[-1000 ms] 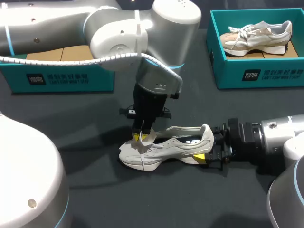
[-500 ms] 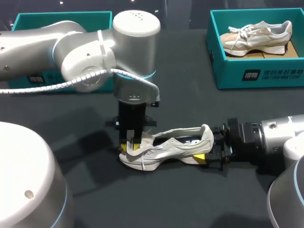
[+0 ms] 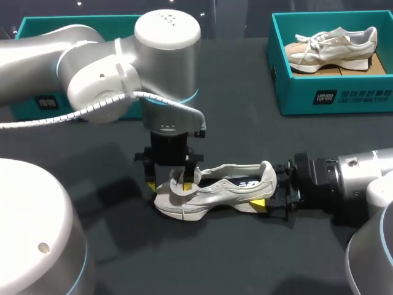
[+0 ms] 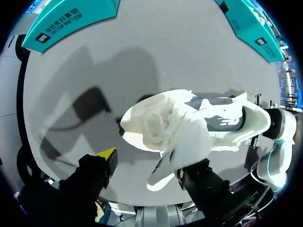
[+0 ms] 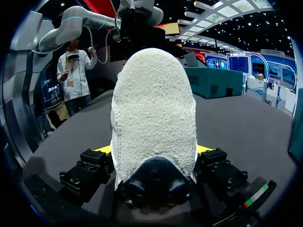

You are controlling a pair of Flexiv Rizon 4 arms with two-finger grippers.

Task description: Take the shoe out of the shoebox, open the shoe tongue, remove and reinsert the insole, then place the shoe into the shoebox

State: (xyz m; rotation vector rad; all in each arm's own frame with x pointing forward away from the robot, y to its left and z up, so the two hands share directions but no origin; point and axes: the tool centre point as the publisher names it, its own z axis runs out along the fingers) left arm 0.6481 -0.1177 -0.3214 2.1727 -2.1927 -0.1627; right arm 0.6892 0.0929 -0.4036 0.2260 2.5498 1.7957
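**Inspector:** Begin at the left. What do you have?

**Operator:** At the far left there is a teal left shoebox [image 3: 27,104], mostly hidden behind my left arm [image 3: 110,80]. I cannot tell what it contains. The arm reaches over the table [image 3: 245,258] and points the left gripper [image 3: 169,183] straight down at the toe end of the shoe [image 3: 215,192].

**Inspector:** State of that claw?

**Operator:** The fingers are apart. In the left wrist view one yellow tip stands clear of the toe, with bare table between them. The other finger is on the far side, up against the tongue [image 3: 179,184]. I record no clamp there.

**Inspector:** And the shoe?

**Operator:** It is a pale shoe, outside both boxes, resting sole-down on the dark table near the middle. The toe points to my left and the heel to my right. The tongue is curled up and forward toward the toe. I can see the insole.

**Inspector:** Right side?

**Operator:** My right arm [image 3: 356,178] comes in low along the table. The right gripper [image 5: 153,150] is clamped on the shoe's heel. The right wrist view shows the fuzzy heel filling the gap, with a yellow tip against each side.

**Inspector:** Beyond that?

**Operator:** At the far right is an open teal right shoebox [image 3: 331,92], well apart from both arms. A second shoe [image 3: 331,48] of similar pale colour lies inside it.
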